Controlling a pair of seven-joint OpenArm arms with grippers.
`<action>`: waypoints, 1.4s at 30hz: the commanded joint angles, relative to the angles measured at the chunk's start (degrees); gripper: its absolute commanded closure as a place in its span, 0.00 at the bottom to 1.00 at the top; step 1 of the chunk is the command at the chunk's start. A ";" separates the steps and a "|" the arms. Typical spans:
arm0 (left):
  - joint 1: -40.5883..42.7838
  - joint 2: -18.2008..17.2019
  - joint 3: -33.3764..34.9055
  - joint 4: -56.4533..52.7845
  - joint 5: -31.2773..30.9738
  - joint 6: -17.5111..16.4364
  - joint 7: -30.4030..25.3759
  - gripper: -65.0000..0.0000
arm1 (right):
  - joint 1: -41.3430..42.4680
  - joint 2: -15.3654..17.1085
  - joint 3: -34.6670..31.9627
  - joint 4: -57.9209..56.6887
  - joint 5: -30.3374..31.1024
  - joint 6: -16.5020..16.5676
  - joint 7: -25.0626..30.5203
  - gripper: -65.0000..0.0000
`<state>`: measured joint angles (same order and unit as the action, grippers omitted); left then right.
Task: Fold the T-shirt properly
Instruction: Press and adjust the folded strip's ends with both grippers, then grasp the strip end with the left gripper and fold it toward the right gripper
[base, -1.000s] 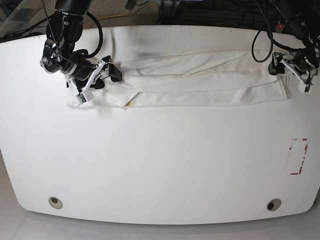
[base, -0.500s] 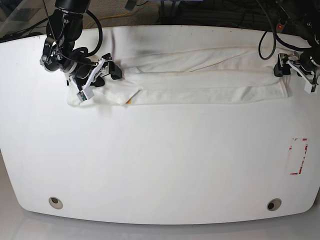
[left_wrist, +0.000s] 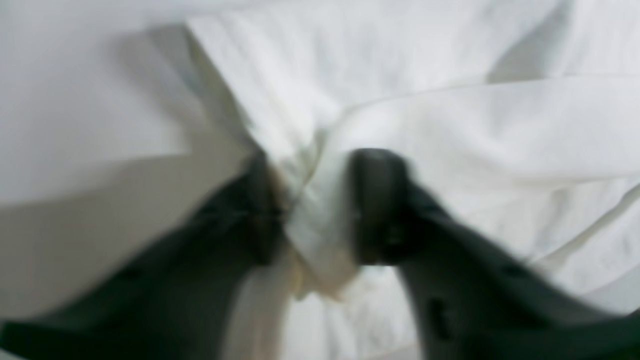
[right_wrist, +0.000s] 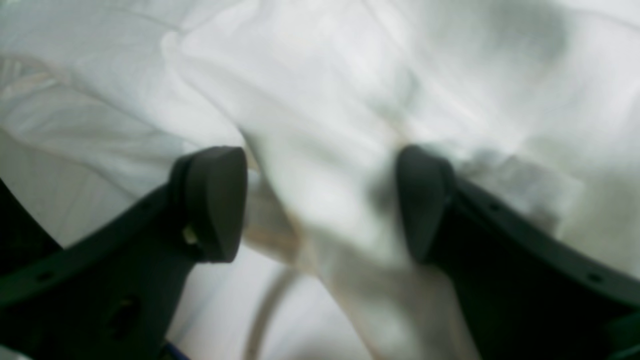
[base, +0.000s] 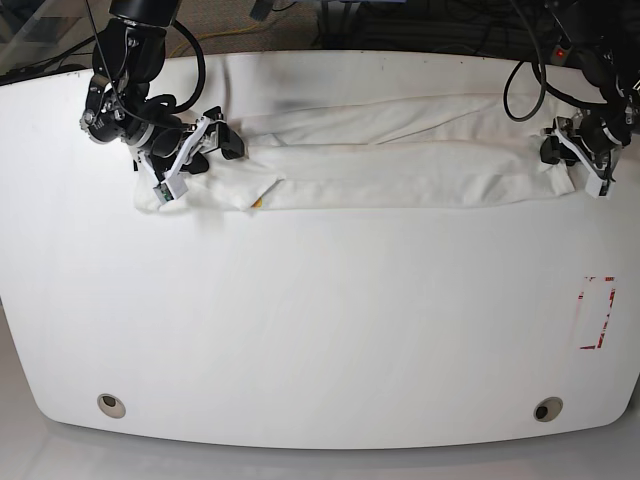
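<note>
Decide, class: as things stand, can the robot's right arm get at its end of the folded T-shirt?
Probably yes. The right end effector is already at that end of the T-shirt, fingers apart with cloth bunched between them, and nothing on the table is in its way.

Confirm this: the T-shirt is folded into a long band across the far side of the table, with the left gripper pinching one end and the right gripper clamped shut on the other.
Wrong on the right gripper: the right wrist view shows its jaws spread wide with T-shirt cloth loose between them, not clamped. The rest holds: the band lies across the far side of the table, and the left gripper pinches its end.
</note>
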<state>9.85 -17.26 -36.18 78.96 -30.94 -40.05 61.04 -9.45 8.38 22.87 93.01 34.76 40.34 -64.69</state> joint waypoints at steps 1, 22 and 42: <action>0.75 0.51 0.62 -0.50 2.76 0.05 5.29 0.87 | 0.09 0.45 0.12 0.48 -0.87 -0.34 -1.12 0.32; 0.66 9.12 5.63 32.56 2.76 0.05 18.96 0.96 | 0.00 -0.51 0.29 0.31 -1.14 -0.34 -1.12 0.32; -8.31 22.22 24.36 32.03 3.03 0.05 18.96 0.96 | 0.00 -1.74 0.56 0.48 -1.14 -0.34 -1.03 0.32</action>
<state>2.79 4.34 -12.86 110.56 -26.96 -39.94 81.01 -9.45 6.50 23.42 92.99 34.52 40.32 -64.58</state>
